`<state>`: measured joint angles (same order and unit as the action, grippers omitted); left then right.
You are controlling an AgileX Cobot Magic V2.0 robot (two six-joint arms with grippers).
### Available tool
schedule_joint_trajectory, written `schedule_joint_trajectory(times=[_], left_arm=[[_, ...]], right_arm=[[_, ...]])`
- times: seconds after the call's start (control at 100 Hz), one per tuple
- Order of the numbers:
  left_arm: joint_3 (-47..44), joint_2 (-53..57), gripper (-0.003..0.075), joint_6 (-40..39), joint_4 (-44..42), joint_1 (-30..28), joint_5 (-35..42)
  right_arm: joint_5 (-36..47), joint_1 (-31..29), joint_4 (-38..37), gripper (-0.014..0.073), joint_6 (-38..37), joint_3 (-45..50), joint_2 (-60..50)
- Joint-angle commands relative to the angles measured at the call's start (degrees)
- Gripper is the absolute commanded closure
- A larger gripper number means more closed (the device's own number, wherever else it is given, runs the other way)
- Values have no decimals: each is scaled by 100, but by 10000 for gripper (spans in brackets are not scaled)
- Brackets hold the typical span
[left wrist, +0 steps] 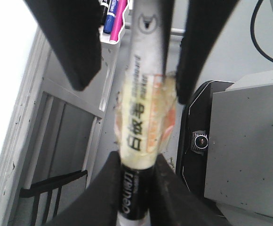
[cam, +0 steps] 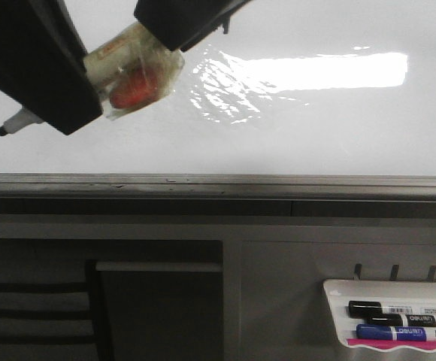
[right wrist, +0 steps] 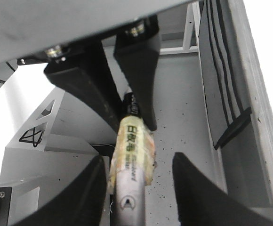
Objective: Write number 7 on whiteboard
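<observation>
above grey ledge [cam: 218,183] — whiteboard [cam: 316,128] (glare-streaked)

Front view: the left arm's black two-finger gripper [left wrist: 135,162] occupies the 10 o'clock region, slanting down toward 8 o'clock. The right arm's black two-finger gripper [right wrist: 139,162] enters at 12 o'clock, angled toward 7 o'clock, so the two meet tip to tip. Wrist views: the left gripper's fingers [right wrist: 141,80] are clamped on the black section of a tape-wrapped white and black marker pen [left wrist: 141,113]. The right gripper's fingers [left wrist: 70,47] are spread, one on either side of the pen's white barrel, with gaps showing.
</observation>
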<state>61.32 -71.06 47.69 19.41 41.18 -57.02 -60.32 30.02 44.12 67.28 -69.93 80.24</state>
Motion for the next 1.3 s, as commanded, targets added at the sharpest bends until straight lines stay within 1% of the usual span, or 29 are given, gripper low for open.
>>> schedule_joint_trajectory(times=[0.0,0.15,0.2,0.3,0.42,0.51,0.59,0.64,0.69,0.71,0.76,0.77,0.81,0.86,0.89,0.97,1.03,1.08,1.17,1.29], left_arm=[[190,146,741,8,154,40,235],[190,146,741,8,154,40,235],[190,146,741,8,154,40,235],[190,146,741,8,154,40,235],[190,146,741,8,154,40,238],[190,146,741,8,154,40,275],[190,146,736,-53,154,40,374],[190,146,708,-53,165,40,433],[190,146,654,-53,165,40,481],[190,146,615,-53,165,40,495],[202,146,551,-53,154,40,541],[214,156,521,-53,154,40,561],[225,154,478,-83,154,40,599],[249,185,446,-222,154,-5,697],[249,245,443,-340,154,-49,759],[249,381,444,-502,154,-289,893],[205,545,444,-651,164,-653,960],[146,678,444,-801,220,-924,985],[-60,991,444,-958,556,-1625,1020],[-494,1488,446,-958,1125,-2462,1124]], right_arm=[[7,0,300,337,95,-195,-152],[-33,0,300,343,95,-195,-152],[-74,0,300,374,95,-195,-152],[-90,0,300,480,95,-195,-152],[-127,0,311,584,95,-195,-152],[-173,0,311,628,95,-195,-152],[-173,0,311,640,95,-195,-152],[-173,0,311,639,95,-195,-152],[-173,0,297,639,95,-195,-152],[-162,0,287,639,95,-195,-152],[-147,0,276,639,72,-195,-152],[-137,0,276,639,72,-195,-152],[-102,0,276,639,45,-195,-167],[-8,0,212,639,-44,-195,-206],[79,0,79,639,-179,-195,-229],[423,-12,-471,639,-829,-195,-379],[539,-35,-1026,639,-1400,-183,-503],[618,-112,-1306,639,-1758,-89,-638],[963,-426,-1439,639,-2369,262,-988],[1523,-1037,-1354,639,-2890,1127,-1530]])
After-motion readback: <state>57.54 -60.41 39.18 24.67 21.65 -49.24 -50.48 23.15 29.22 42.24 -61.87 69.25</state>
